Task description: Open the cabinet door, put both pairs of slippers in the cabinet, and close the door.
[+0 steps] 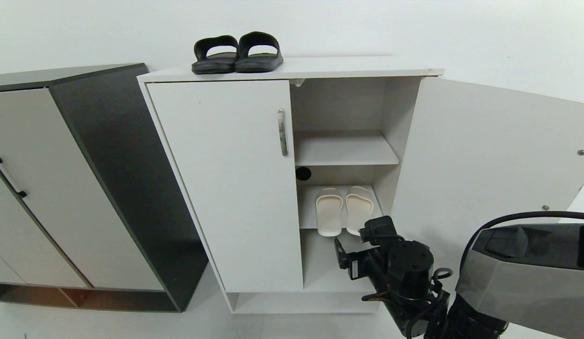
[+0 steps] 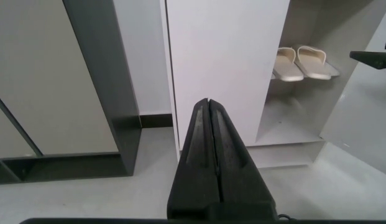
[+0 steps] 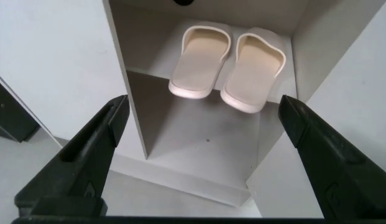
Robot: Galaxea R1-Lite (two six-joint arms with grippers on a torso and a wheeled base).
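The white cabinet has its right door swung open and its left door closed. A pair of cream slippers lies side by side on the middle shelf inside. A pair of black slippers rests on the cabinet top at its left. My right gripper hangs open just in front of the open compartment, below the cream pair, holding nothing. My left gripper is shut and empty, low in front of the closed left door.
A grey and dark cabinet stands to the left of the white one, with a narrow gap between them. An upper shelf and the bottom compartment of the white cabinet hold nothing. Bare floor lies in front.
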